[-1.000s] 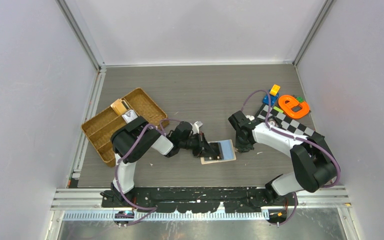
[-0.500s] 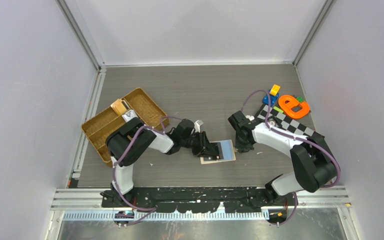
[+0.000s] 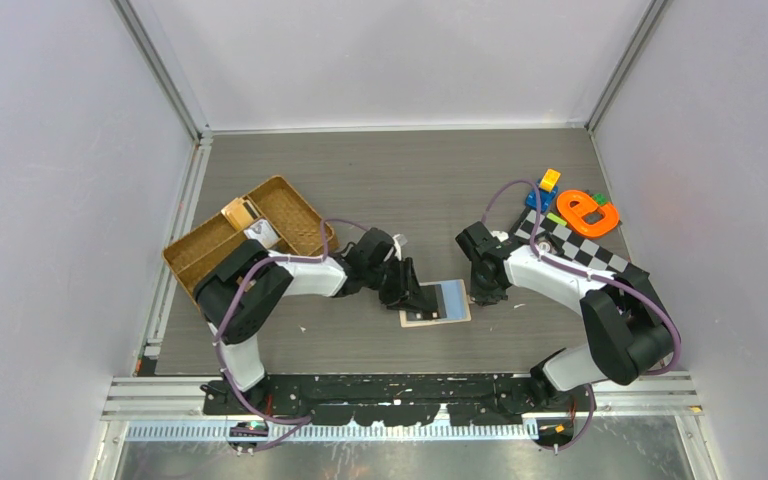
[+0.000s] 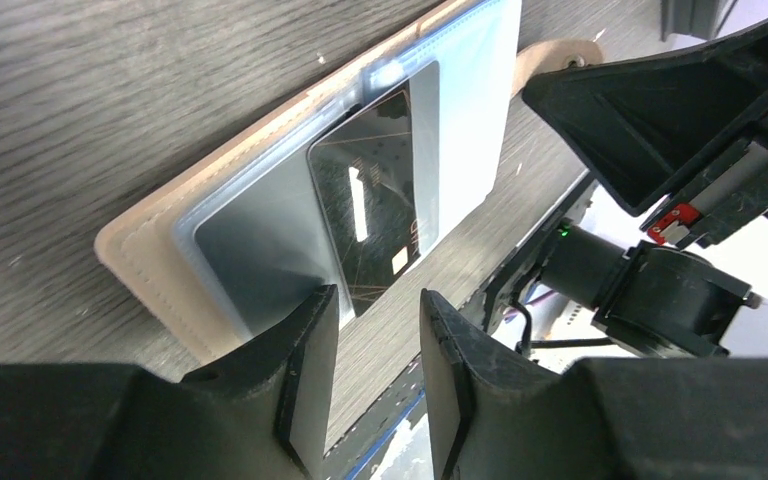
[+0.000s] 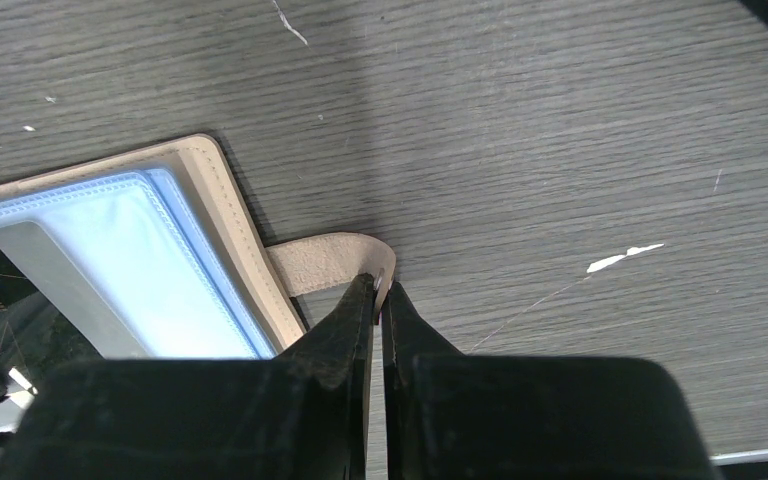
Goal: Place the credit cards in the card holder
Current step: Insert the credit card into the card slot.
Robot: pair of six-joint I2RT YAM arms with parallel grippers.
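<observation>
- One dark, glossy credit card (image 4: 375, 215) appears part-way inside a clear pocket of the open card holder (image 4: 250, 235). Its near end sticks out, so it likely needs a further push. I can't clearly make out a second card.
- The peach holder lies flat on the desk (image 5: 560, 120), centre of the top view.
- Left end effector (image 4: 378, 300): fingers apart, either side of the card's end.
- Right end effector (image 5: 380, 285): clamped on the snap tab (image 5: 325, 262).

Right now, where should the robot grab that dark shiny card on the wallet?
Its near short end, by the left gripper. The dark card lies flat on the card holder, and its far end looks tucked under a clear pocket, so only that near end is free. Come in low from the left.
</observation>
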